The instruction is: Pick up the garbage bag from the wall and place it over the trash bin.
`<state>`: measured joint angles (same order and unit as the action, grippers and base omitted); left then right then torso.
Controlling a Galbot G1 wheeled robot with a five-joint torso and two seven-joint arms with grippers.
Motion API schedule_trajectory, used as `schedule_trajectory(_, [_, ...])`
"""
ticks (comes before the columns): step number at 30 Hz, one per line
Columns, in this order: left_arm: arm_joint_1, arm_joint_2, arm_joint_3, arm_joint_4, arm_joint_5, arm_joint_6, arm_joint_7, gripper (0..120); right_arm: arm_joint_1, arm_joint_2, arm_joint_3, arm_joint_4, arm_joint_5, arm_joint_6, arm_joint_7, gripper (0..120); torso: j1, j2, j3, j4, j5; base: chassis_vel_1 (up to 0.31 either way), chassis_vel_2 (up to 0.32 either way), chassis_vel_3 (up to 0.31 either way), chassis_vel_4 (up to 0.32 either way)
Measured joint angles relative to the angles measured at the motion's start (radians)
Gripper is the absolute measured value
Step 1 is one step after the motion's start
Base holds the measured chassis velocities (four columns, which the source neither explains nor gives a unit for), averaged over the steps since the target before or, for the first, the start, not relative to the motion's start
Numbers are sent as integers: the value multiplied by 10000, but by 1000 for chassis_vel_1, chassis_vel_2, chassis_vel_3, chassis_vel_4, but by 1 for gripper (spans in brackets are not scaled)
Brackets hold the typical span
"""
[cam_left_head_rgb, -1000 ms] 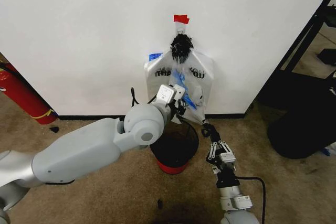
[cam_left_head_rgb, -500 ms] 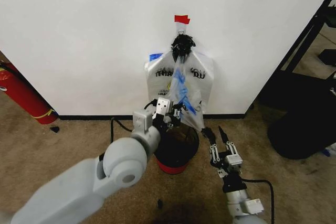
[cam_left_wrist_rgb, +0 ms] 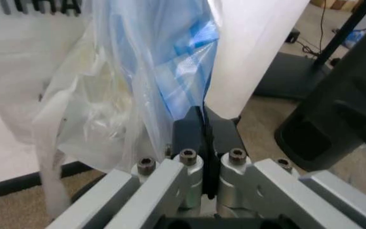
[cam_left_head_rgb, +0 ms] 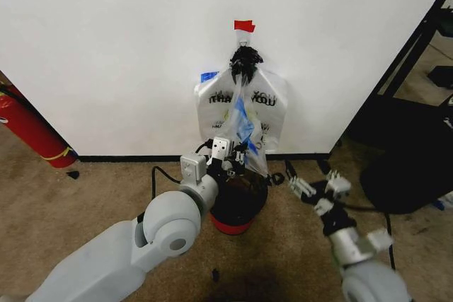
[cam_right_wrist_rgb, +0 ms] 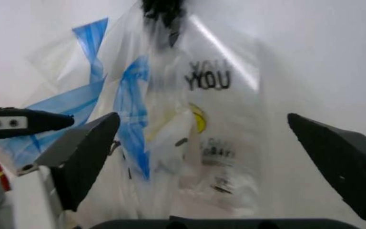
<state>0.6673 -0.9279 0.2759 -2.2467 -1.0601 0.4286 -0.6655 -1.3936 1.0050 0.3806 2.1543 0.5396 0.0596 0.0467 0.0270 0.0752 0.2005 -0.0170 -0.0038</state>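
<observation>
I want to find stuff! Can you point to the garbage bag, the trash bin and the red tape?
garbage bag [cam_left_head_rgb: 244,122], head view, blue-streaked middle.
trash bin [cam_left_head_rgb: 241,199], head view, black mesh side.
red tape [cam_left_head_rgb: 244,25], head view, centre of the piece.

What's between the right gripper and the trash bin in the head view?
A small black object: in the head view it lies between the open right gripper and the trash bin. The left gripper pinches the garbage bag.

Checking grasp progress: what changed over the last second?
The left arm drew back; its left gripper now sits low, above the trash bin, fingers shut on the garbage bag. The right gripper swung out to the right, fingers open. Unchanged: the bags hang from the wall under the red tape; bin in place.
</observation>
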Motion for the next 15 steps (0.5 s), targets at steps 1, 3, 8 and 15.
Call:
schedule_trajectory(1, [-13, 23, -40, 3, -36, 0, -5, 0, 424, -195, -264, -245, 114, -158, 0, 100, 0, 0, 1, 0, 1, 0, 0, 0, 0])
schedule_trajectory(3, [-15, 101, -158, 6, -104, 1, -15, 0, 1374, -511, -869, -792, 155, -383, -12, 100, 0, -1, 1, -2, 0, 0, 0, 0, 0])
schedule_trajectory(8, [102, 271, -373, -44, -189, 0, -18, 0, 2996, -644, -1903, -1518, 168, -799, 63, 100, 1, -2, 1, 0, 0, 0, 0, 0, 0])
schedule_trajectory(15, [339, 323, -655, -131, -203, 0, 11, 0, 4359, -890, -3055, -2149, -418, -1013, 50, 100, 1, -3, 1, -4, -1, 0, 0, 0, 0])
